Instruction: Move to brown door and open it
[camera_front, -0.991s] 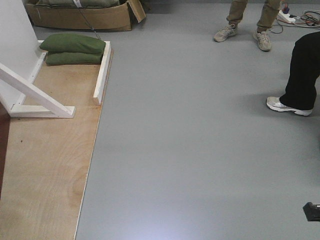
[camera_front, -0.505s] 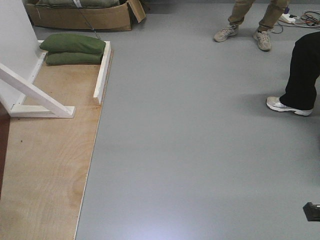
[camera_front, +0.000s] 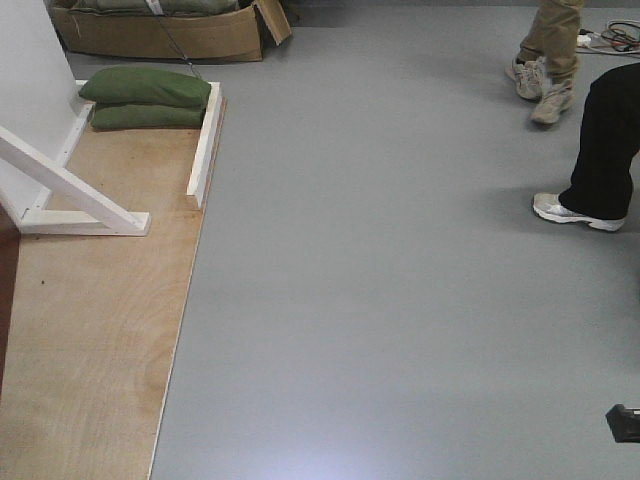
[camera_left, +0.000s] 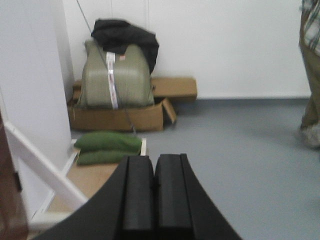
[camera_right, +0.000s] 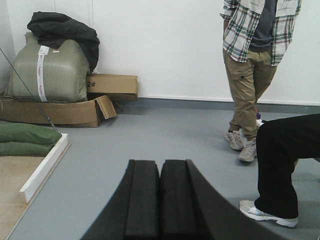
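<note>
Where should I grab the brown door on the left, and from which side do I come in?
No handle shows yet: only a narrow strip of the brown door is visible at the far left, near the white brace. Probably grip its handle, coming from the plywood side with the left gripper, which is shut and must open first. Turn left to confirm.

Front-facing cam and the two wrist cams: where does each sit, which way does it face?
Front-facing: up on the robot, pitched down at grey floor, plywood platform, green sandbags; only a dark bit at lower right may be robot.
Left wrist: behind the shut left fingers, facing ahead at sandbags, cardboard box, brown door edge.
Right wrist: behind the shut right fingers, facing ahead at a plaid-shirted man and a black trouser leg.
Shared: sandbags and box show in all three.
</note>
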